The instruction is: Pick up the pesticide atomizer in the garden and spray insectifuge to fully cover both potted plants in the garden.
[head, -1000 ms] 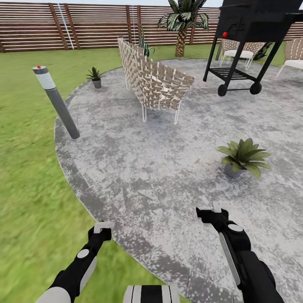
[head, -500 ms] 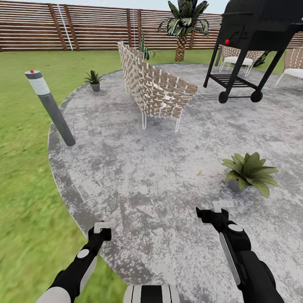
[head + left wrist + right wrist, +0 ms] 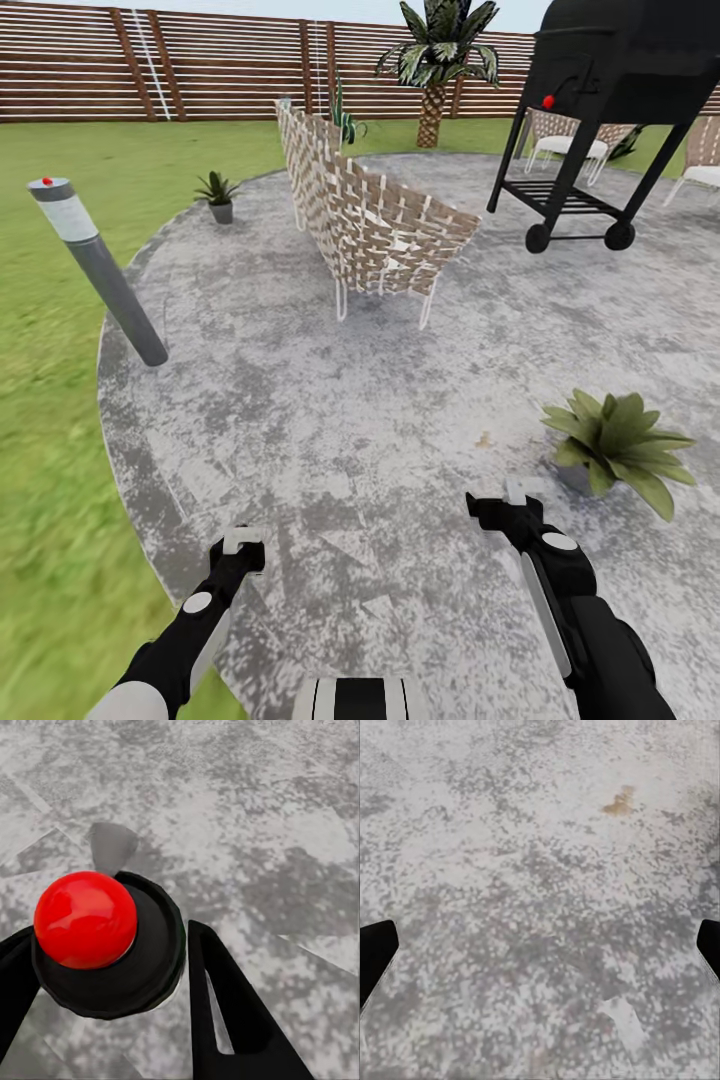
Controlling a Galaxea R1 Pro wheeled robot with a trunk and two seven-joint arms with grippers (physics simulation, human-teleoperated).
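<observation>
In the left wrist view a black round top with a red ball sits between the two black fingers of my left gripper. It looks like the pesticide atomizer seen end-on, and its body is hidden. My left gripper hangs low over the patio edge. My right gripper is open and empty over bare stone. One potted plant stands on the patio just right of my right gripper. The other potted plant is far off at the patio's far left rim.
A grey bollard lamp leans at the patio's left edge. A wicker seat stands mid-patio, and a black grill at the far right. Lawn lies to the left, with a slatted fence and a palm behind.
The whole view has shifted as the robot rolls onto the patio. The near plant now sits lower and further right, and the lamp further left. Both arms keep their pose.
</observation>
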